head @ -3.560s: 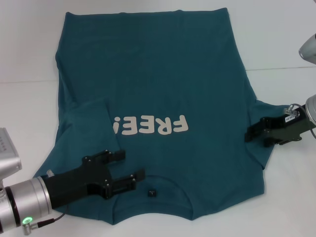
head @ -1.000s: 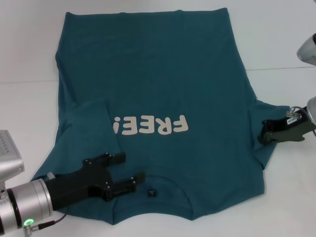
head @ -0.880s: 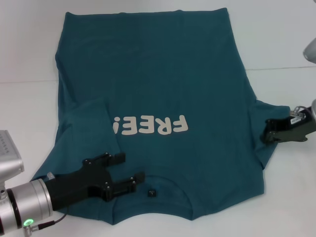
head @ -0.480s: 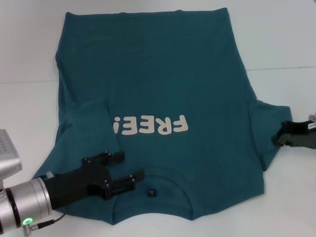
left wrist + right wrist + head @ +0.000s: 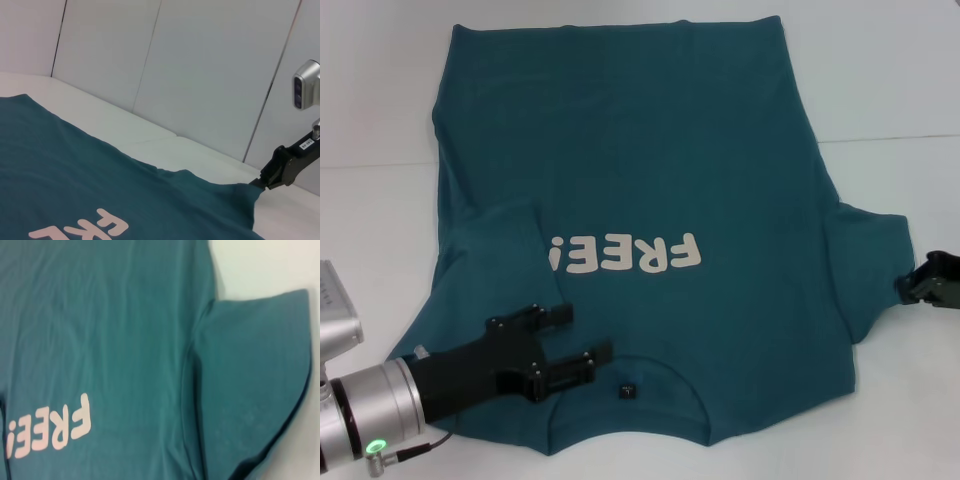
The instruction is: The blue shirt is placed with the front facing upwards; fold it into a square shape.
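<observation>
The blue shirt [image 5: 640, 150] lies flat on the white table, front up, collar nearest me, with the "FREE!" lettering [image 5: 625, 255] and the black collar label [image 5: 628, 390] showing. Its left sleeve [image 5: 500, 250] is folded in over the body. My left gripper [image 5: 585, 335] is open and hovers over the shirt beside the collar. My right gripper [image 5: 905, 290] is at the far right edge and looks shut, its tip at the hem of the spread right sleeve [image 5: 870, 260]. The left wrist view shows that tip [image 5: 257, 184] touching the sleeve corner. The right wrist view shows the sleeve's hem lifted open.
The white table [image 5: 900, 80] extends on both sides of the shirt and behind it. A seam in the table surface [image 5: 890, 138] runs across at mid-height. Pale wall panels [image 5: 210, 75] stand behind the table in the left wrist view.
My right gripper has slid to the right, from on top of the right sleeve out to its hem. The hem is now held in my right gripper and raised off the table. The left arm has stayed put.
</observation>
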You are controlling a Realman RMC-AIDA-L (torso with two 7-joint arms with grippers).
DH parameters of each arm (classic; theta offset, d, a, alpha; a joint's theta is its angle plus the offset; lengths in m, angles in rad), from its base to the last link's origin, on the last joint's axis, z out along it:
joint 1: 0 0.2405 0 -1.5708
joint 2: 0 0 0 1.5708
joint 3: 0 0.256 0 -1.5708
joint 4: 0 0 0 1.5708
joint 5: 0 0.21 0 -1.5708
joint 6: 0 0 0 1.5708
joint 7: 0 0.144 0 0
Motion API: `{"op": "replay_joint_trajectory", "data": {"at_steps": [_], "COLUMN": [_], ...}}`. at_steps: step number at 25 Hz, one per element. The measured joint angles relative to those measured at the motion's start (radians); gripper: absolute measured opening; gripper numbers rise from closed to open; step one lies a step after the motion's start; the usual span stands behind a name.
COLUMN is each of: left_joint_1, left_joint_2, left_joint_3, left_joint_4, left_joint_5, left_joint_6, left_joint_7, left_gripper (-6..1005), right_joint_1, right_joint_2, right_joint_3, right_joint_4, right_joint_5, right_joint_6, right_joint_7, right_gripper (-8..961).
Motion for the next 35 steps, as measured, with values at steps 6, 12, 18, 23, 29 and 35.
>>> {"op": "replay_joint_trajectory", "data": {"at_steps": [6,12,18,23,29,35], "left_joint_1": [-0.003,-0.005,-0.005,-0.004,-0.003,-0.003], "left_joint_2": [0.000,0.001,0.003,0.004,0.005,0.005], "left_joint_3": [0.000,0.000,0.000,0.000,0.000,0.000], "left_joint_4": [0.005,0.006,0.006,0.007,0.009,0.009], "left_joint_5": [0.000,0.000,0.006,0.005,0.007,0.008], "left_joint_6": [0.000,-0.001,-0.001,-0.001,0.001,0.002], "left_joint_7": [-0.013,-0.013,-0.013,-0.014,-0.014,-0.016], "left_gripper": [820,819,819,819,819,821], "right_joint_1": [-0.009,0.004,0.004,0.009,0.023,0.032], "right_joint_2": [-0.014,-0.034,-0.057,-0.079,-0.083,-0.097], "right_joint_3": [0.071,0.089,0.096,0.098,0.090,0.095], "right_joint_4": [-0.056,-0.071,-0.074,-0.074,-0.075,-0.075], "right_joint_5": [0.001,0.002,0.003,0.006,0.009,0.007], "right_joint_6": [-0.032,-0.050,-0.041,-0.032,-0.029,-0.023], "right_joint_7": [-0.014,-0.015,-0.015,-0.015,-0.016,-0.017], "right_gripper": [0,0,-1,0,0,-1]}}
